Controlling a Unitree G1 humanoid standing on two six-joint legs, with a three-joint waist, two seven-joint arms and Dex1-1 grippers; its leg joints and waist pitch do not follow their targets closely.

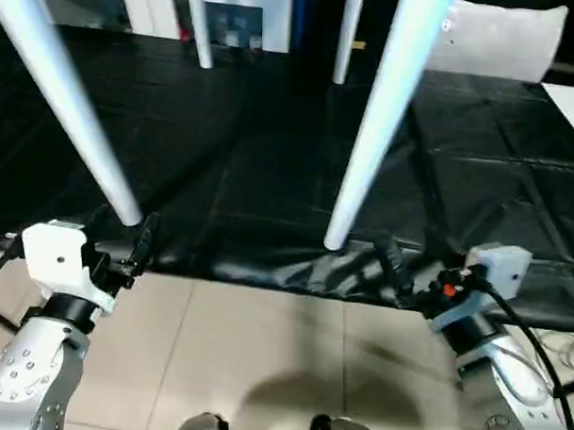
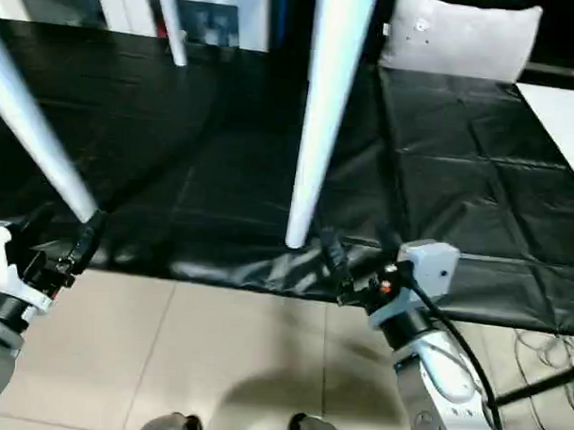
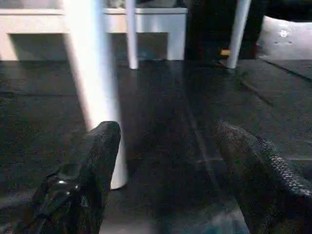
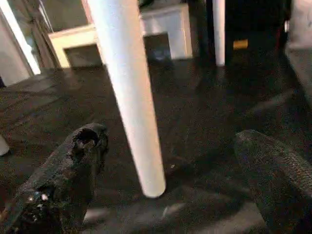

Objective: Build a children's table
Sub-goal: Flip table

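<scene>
Table legs stand on their feet on the black sheet point(image 1: 269, 177) that covers the work table, long axes rising steeply out of the top of the head views, so the children's table is upright with its top out of view.

Left pincer point(image 1: 143, 240) hangs low at the sheet's near edge, its two black fingers point(image 3: 92, 165) spread wide apart and holding nothing. Just past it is the near-left leg point(image 1: 69, 99), whose foot rests on the sheet beside the fingertips; whether it touches them cannot be told. From that foot the leg leans up and away toward the robot's left.

Right pincer point(image 1: 391, 266) hangs low at the same edge on the other side, fingers point(image 4: 68, 180) likewise wide apart and empty. The near-right leg point(image 1: 380, 114) has its foot on the sheet just beyond it, clear of the fingers in the right wrist view, and tilts slightly toward the right as it rises.

Farther back, the two far legs point(image 1: 201, 28) stand on the sheet, well apart from both pincers. Behind them is a white cabinet point(image 3: 151, 22), and to the right lies a pale cushion point(image 1: 501, 38). Tan floor tiles point(image 1: 263, 356) lie nearest the robot.
</scene>
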